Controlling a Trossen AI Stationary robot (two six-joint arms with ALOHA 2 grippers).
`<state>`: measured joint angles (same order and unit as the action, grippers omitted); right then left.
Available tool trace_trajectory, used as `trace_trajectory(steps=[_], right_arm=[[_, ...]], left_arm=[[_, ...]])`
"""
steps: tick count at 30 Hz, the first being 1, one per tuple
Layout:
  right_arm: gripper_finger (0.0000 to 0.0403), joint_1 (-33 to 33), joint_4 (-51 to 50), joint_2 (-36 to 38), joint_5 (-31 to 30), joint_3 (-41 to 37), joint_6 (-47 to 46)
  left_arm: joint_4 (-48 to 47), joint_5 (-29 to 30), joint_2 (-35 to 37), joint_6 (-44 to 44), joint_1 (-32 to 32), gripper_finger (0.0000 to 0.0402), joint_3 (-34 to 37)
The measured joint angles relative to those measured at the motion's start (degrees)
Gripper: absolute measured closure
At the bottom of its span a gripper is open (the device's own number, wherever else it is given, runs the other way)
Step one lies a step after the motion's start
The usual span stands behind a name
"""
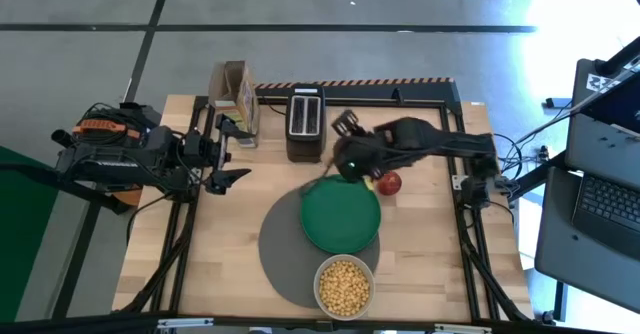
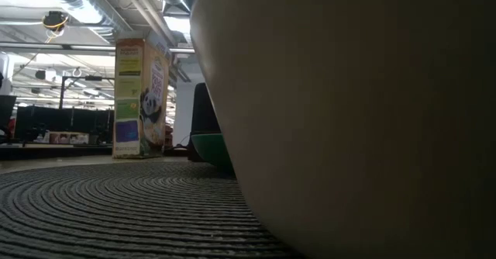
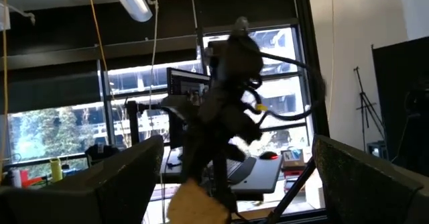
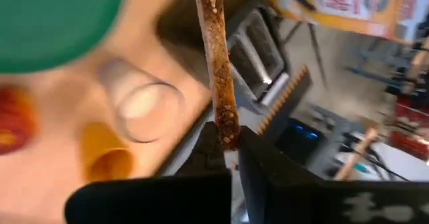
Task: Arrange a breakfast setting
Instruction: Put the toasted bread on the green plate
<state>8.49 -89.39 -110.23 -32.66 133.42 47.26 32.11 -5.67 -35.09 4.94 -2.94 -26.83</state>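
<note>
A green plate (image 1: 340,217) lies on a round grey mat (image 1: 285,259), and a pale bowl (image 1: 344,286) of yellow cereal sits on the mat's near edge. The red apple (image 1: 390,182) rests on the table by the plate's far right. My right gripper (image 1: 345,166) hangs between the black toaster (image 1: 305,122) and the plate, shut on a brown toast slice (image 4: 216,56). My left gripper (image 1: 225,161) waits open at the table's left, holding nothing; its fingers (image 3: 120,184) stand wide apart. My right gripper pinches one end of the toast slice (image 4: 228,135) between its two fingers, which press on its flat faces. The slice shows edge-on and sticks out past the fingertips. The fingers slant downward from the table's right side. The toast is lifted clear of toaster, plate and table.
A cereal box (image 1: 235,99) stands at the far left beside the toaster. An orange cup (image 4: 107,160) and a clear glass (image 4: 141,103) stand near the apple (image 4: 13,127). In the low view the bowl (image 2: 349,119) fills the right half.
</note>
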Motion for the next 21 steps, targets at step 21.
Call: trace_trajectory(steps=[21], right_arm=[[0.0403, 18.1, 32.1, 18.5, 6.0, -53.8, -26.3]], left_arm=[[0.3, -2.4, 0.0, -3.3, 0.0, 0.0025, 0.0]])
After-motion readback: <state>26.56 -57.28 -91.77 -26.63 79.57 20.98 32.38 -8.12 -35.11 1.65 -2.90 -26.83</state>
